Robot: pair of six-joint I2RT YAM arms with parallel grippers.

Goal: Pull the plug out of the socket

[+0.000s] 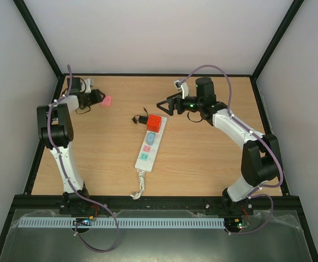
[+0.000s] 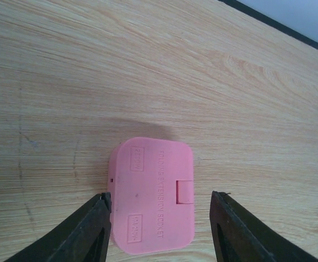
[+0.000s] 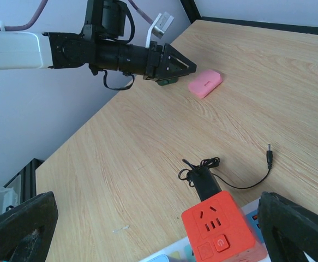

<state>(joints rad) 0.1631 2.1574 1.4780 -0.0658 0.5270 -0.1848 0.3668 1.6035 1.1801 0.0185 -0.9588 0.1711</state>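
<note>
Pink block [image 2: 151,196], white pastel-faced socket [image 1: 148,152], red cube [image 1: 154,123], woodgrain table [image 1: 208,158].

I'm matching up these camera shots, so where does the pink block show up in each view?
Top external: the pink block lies at the far left of the table.
Left wrist: bottom centre, filling part of the lower frame.
Right wrist: upper middle, on the wood.
Shared landmark: the left claw, right beside it.

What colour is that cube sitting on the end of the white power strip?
The cube is red; the right wrist view shows it best.
</note>
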